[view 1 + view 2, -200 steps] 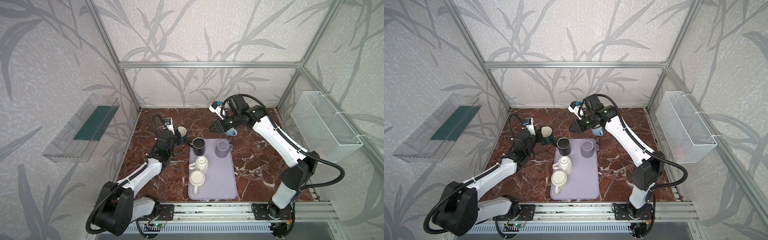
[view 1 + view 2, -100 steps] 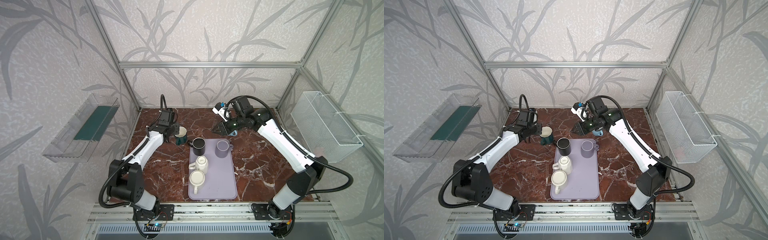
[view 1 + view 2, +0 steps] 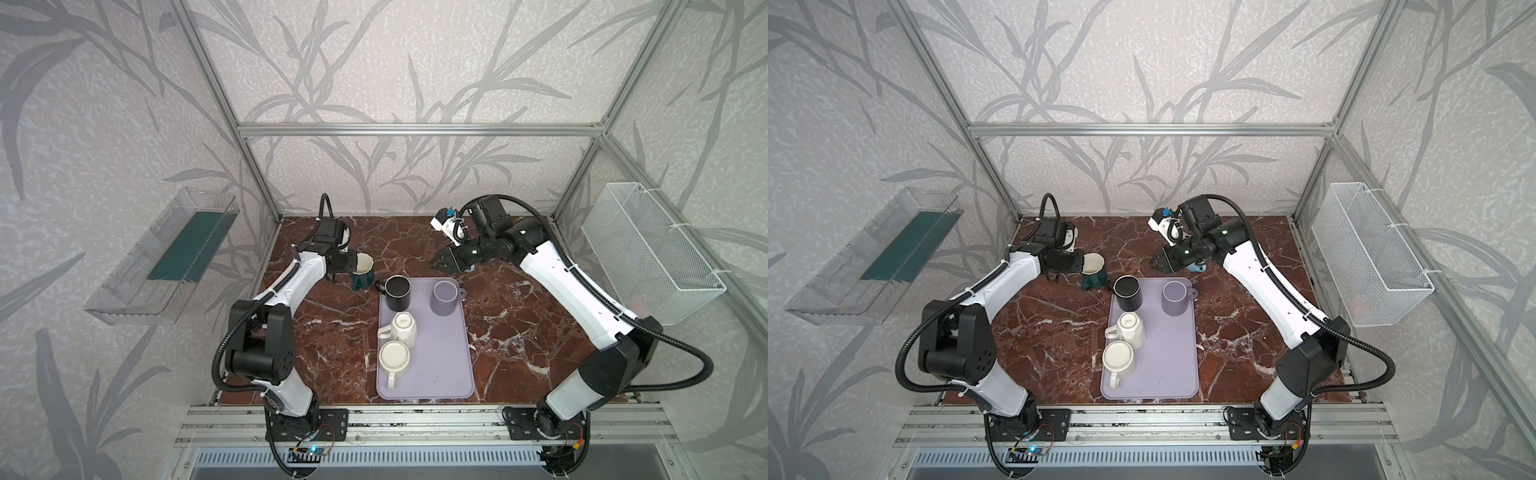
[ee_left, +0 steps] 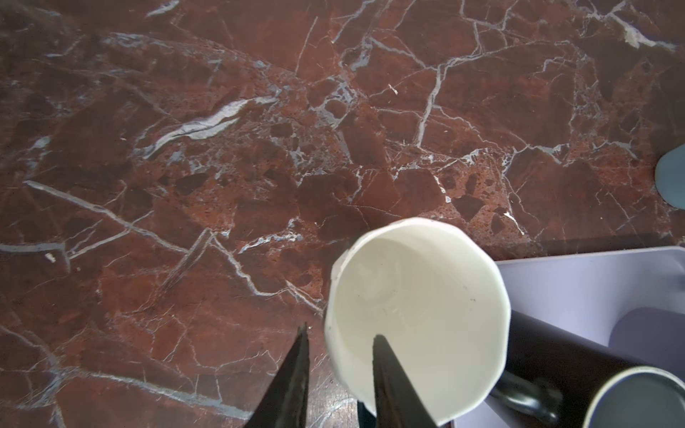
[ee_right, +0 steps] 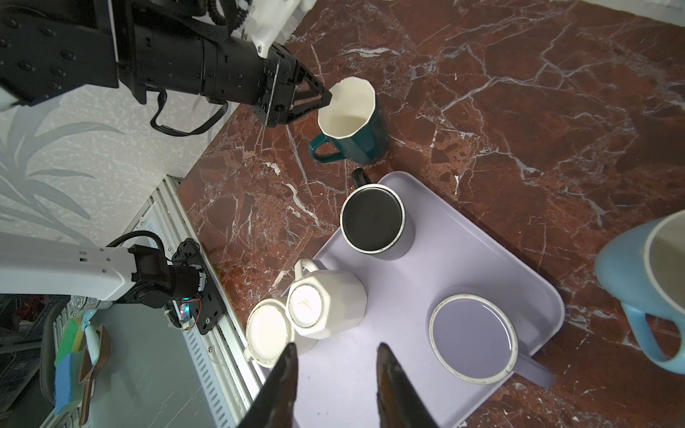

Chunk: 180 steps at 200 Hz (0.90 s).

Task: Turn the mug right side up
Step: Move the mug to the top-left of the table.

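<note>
A teal mug point(image 3: 363, 274) point(image 5: 352, 122) with a white inside point(image 4: 415, 296) stands mouth up on the marble, just left of the tray's far corner. My left gripper point(image 4: 339, 331) point(image 3: 354, 264) straddles its rim. One finger is inside the mug, the other outside with a visible gap to the wall, so the jaws are open. My right gripper point(image 5: 335, 346) point(image 3: 435, 262) hangs open and empty above the table behind the tray. A light blue mug point(image 5: 637, 289) point(image 3: 1196, 266) stands mouth up beside it.
A lilac tray point(image 3: 440, 365) holds a black mug point(image 3: 397, 291) and a lilac mug point(image 3: 444, 297), both mouth up, and two white mugs point(image 3: 402, 328) point(image 3: 394, 359) close together. The nearer white mug's base faces up. A wire basket point(image 3: 648, 253) hangs on the right wall.
My left arm has swung from a low pose to reach in from the back left, its gripper coming down to the teal mug's rim. The mug has not moved. My right gripper has barely shifted.
</note>
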{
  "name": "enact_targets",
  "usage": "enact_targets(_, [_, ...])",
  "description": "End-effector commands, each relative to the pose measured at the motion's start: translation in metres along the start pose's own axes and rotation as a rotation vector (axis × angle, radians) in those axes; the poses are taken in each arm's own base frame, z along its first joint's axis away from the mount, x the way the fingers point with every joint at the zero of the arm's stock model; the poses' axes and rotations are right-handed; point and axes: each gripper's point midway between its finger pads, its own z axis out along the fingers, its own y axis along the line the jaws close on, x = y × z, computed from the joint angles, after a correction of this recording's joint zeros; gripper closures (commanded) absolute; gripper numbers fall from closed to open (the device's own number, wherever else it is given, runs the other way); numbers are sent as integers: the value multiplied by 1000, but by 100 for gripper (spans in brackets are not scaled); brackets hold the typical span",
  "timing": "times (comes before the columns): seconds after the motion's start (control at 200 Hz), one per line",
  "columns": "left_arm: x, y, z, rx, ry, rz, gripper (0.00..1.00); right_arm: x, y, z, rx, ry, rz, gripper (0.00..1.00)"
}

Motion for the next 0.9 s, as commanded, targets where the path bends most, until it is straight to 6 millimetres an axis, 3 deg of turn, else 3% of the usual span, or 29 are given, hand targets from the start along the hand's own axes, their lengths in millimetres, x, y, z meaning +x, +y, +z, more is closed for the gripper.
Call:
enact_targets(0.0, [6,-8,6,47,52,18,69,-1,4,-11,3,-26,-17,64])
enact_targets(0.3, [3,10,20,-56,107,26,71,2,1,-15,10,-31,-9,64])
enact_targets(0.73, [-5,23,30,-141,131,27,99,8,-6,-13,15,-25,6,64])
enact_targets(0.895, [-14,32,29,-198,112,11,100,10,-10,-15,20,-25,12,64])
